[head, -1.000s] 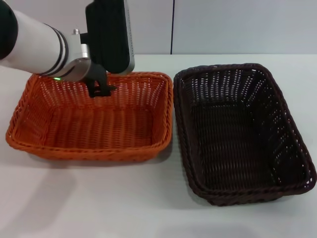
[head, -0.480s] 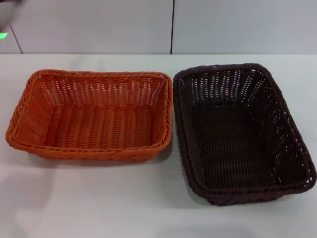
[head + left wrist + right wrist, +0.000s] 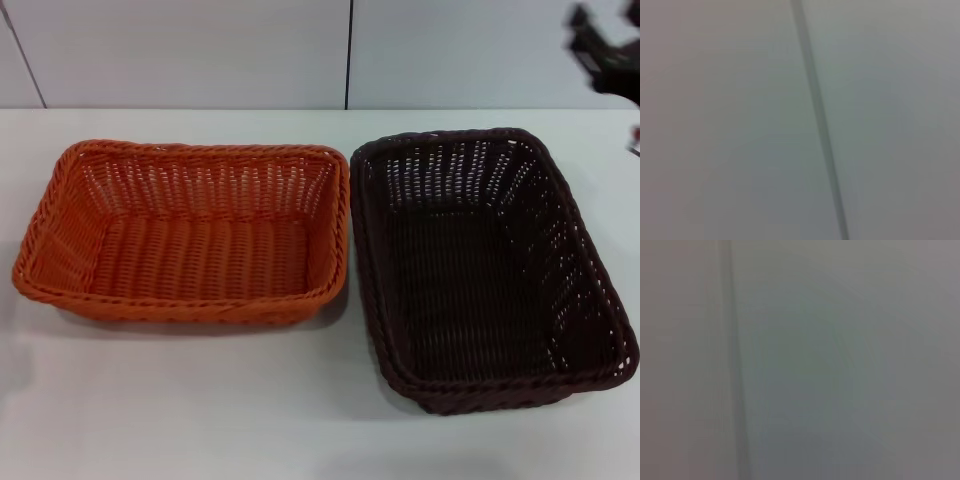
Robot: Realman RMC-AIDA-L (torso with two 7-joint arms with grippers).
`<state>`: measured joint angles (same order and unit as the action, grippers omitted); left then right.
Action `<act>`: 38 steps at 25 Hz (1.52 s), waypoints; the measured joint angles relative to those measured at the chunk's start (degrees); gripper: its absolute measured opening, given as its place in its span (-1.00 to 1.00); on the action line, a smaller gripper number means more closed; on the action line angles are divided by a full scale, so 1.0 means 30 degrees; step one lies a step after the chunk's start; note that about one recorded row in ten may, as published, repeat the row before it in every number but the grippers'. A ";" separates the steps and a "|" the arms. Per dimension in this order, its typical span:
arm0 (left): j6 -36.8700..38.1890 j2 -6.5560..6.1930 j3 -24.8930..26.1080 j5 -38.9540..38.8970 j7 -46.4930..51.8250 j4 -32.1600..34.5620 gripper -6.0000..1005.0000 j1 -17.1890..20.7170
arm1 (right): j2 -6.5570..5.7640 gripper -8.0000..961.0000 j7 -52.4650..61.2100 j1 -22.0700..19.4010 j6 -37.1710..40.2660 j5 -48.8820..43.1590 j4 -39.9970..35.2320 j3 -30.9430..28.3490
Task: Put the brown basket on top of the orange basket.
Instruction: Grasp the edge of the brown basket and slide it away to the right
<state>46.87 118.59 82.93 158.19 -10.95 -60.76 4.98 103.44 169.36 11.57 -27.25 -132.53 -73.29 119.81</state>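
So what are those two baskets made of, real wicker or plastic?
Hard to be sure. The orange basket and the brown basket both show woven strands, open-weave sloped sides and a braided rim, like wicker. The orange one's bright, even colour and the slight sheen on both hint at plastic imitation rattan rather than natural cane. They sit on a matte white table.

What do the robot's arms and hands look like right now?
Hardly any of the robot shows. Only the right gripper peeks in at the far right corner of the head view: a black, blocky, blurred shape, with a tiny reddish spot just below it. The left arm is not in view.
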 joint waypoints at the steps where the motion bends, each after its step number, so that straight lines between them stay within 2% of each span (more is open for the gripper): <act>1: 0.0544 0.0001 -0.0156 -0.0494 0.0013 0.0678 0.64 0.0004 | -0.0160 0.28 0.0001 0.0071 0.2585 -0.0348 -0.1136 -0.0684; 2: 0.1130 -0.0006 -0.0323 -0.1108 0.0024 0.1595 0.65 -0.0054 | -0.0211 0.28 -0.0015 0.0153 0.5472 -0.0765 -0.2395 -0.1646; 3: 0.1427 -0.0010 -0.0450 -0.1478 0.0030 0.2181 0.66 -0.0124 | -0.0037 0.28 -0.0060 0.0284 0.8512 -0.1152 -0.3649 -0.2812; 4: 0.1935 -0.0020 -0.0666 -0.2272 0.0045 0.3453 0.66 -0.0393 | 0.0266 0.28 -0.0202 0.0429 1.1573 -0.1458 -0.4754 -0.4041; 5: 0.1935 -0.0020 -0.0666 -0.2272 0.0045 0.3453 0.66 -0.0393 | 0.0703 0.28 -0.0494 0.0723 1.4831 -0.1657 -0.5803 -0.5396; 7: 0.2028 -0.0022 -0.0701 -0.2656 0.0055 0.4258 0.66 -0.0626 | 0.1883 0.28 -0.1928 0.1488 2.0632 -0.1683 -0.7079 -0.8002; 8: 0.2042 -0.0025 -0.0710 -0.2826 0.0060 0.4622 0.66 -0.0748 | 0.2694 0.28 -0.3167 0.2017 2.4022 -0.1668 -0.7653 -0.9609; 9: 0.2059 -0.0027 -0.0733 -0.3094 0.0066 0.5197 0.66 -0.1014 | 0.3915 0.28 -0.5129 0.2626 2.8071 -0.1597 -0.8381 -1.1778; 10: 0.2059 -0.0027 -0.0733 -0.3094 0.0066 0.5197 0.66 -0.1014 | 0.3915 0.28 -0.5129 0.2626 2.8071 -0.1597 -0.8381 -1.1778; 11: 0.2060 -0.0027 -0.0741 -0.3221 0.0069 0.5456 0.66 -0.1164 | 0.4573 0.28 -0.6398 0.3019 3.0393 -0.1572 -0.8857 -1.2956; 12: 0.2047 -0.0020 -0.0744 -0.3332 0.0072 0.5682 0.66 -0.1298 | 0.4958 0.28 -0.7296 0.3354 3.2310 -0.1464 -0.9221 -1.3784; 13: 0.2028 -0.0016 -0.0748 -0.3470 0.0078 0.5882 0.66 -0.1428 | 0.5125 0.28 -0.7906 0.3634 3.4058 -0.1232 -0.9510 -1.4314; 16: 0.1996 -0.0025 -0.0733 -0.3992 0.0104 0.6518 0.66 -0.1814 | 0.4860 0.29 -0.8850 0.4373 3.8230 0.0008 -1.0088 -1.4727; 19: 0.1996 -0.0025 -0.0763 -0.4184 0.0109 0.6773 0.66 -0.2018 | 0.4765 0.28 -0.9333 0.4792 4.1583 0.0461 -1.0656 -1.5515; 24: 0.2016 -0.0007 -0.0773 -0.4408 0.0115 0.7086 0.66 -0.2175 | 0.4781 0.28 -0.9612 0.5155 4.4317 0.0725 -1.0954 -1.5741; 32: 0.2043 -0.0008 -0.0926 -0.4850 0.0126 0.7281 0.66 -0.2300 | 0.4922 0.28 -0.9858 0.5858 4.6518 0.0592 -1.0079 -1.5437; 38: 0.2050 -0.0008 -0.0980 -0.5200 0.0133 0.7650 0.66 -0.2511 | 0.4941 0.27 -1.0296 0.6251 4.6643 -0.0454 -0.8879 -1.4644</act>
<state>53.02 118.56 79.99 142.59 -10.55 -37.81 -2.56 118.26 138.47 30.32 112.68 -133.89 -99.93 75.87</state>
